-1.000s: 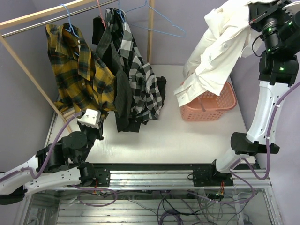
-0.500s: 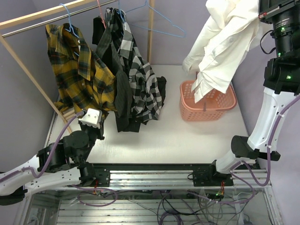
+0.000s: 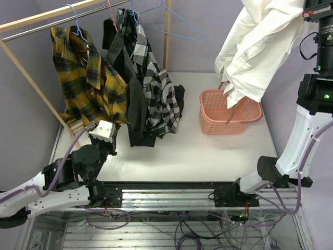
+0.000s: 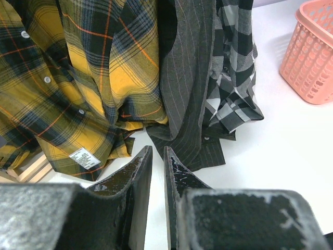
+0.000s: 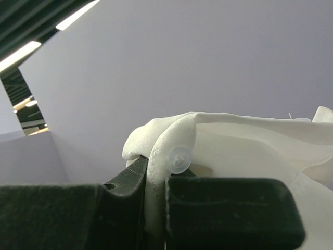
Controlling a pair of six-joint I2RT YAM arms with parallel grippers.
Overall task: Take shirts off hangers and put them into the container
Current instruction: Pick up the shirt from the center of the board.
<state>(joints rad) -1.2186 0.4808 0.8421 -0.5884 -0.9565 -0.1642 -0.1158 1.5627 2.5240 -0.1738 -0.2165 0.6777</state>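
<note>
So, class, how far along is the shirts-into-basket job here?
Done: the white shirt is off the rack. In hand: the right gripper holds it over the basket, not yet dropped. Left: the plaid shirt, pinstriped shirt and checked shirt hang on the rack.

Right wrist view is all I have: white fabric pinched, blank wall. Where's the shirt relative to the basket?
Observer: Top view: white shirt hangs high from the right fingers, its lowest cuff over the pink basket opening.
Operator: Left arm?
Observer: Left fingers slightly apart, empty, low by the yellow plaid shirt hem.
Operator: Rack?
Observer: Plaid, charcoal pinstriped shirt and checked shirt hang there; one blue hanger is bare.
</note>
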